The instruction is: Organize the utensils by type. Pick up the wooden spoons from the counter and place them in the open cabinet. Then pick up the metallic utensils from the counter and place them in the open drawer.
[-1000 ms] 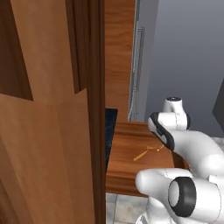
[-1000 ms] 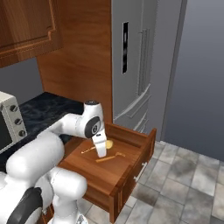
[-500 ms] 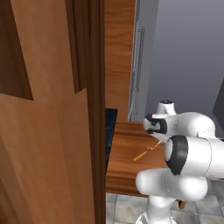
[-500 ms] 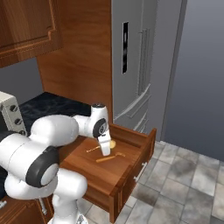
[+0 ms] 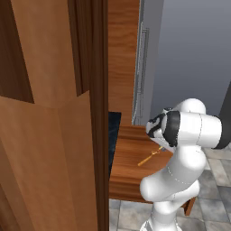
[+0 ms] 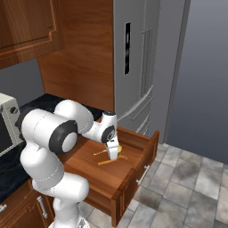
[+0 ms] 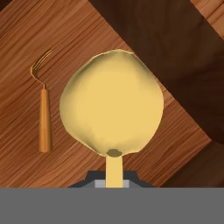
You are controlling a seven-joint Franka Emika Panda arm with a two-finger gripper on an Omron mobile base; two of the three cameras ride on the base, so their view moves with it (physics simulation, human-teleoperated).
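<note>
Over the open wooden drawer (image 6: pixel 133 167), a pale yellow round-bowled spoon (image 7: pixel 112 104) is pinched by the gripper (image 6: pixel 112 152); an orange-handled fork (image 7: pixel 43 114) lies at nine o'clock.

Even, soft rendered light, faint shadows, no glare, slightly coarse and blurred detail throughout.

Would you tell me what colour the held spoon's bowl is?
Pale yellow spoon bowl, clearest in the hand view.
</note>
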